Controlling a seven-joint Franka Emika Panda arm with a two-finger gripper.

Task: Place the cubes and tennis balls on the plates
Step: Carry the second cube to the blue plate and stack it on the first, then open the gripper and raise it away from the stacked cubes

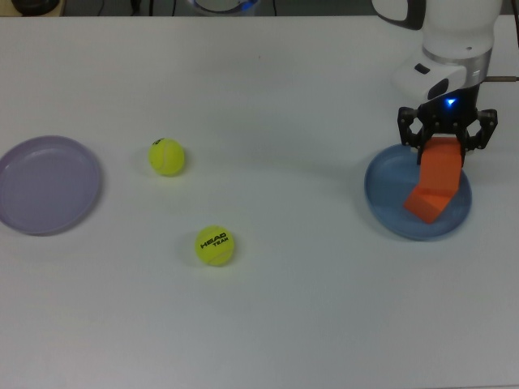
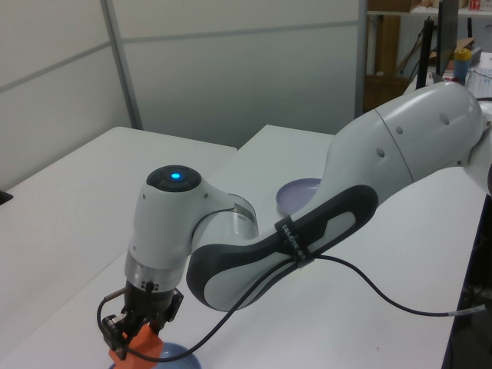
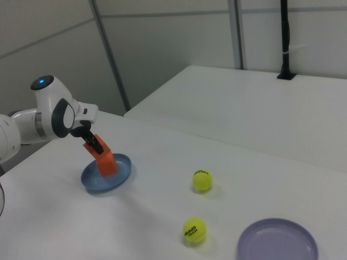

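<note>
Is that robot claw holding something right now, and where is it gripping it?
Yes: the gripper holds an orange cube by its upper end, jaws on opposite sides, over the blue plate.

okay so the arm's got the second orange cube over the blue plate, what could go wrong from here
The held cube hangs over the blue plate, close above the cube already lying there. Released here, it may land on that one, then tip or slide off the shallow rim. Lowering further, the gripper could knock the resting cube.
</note>
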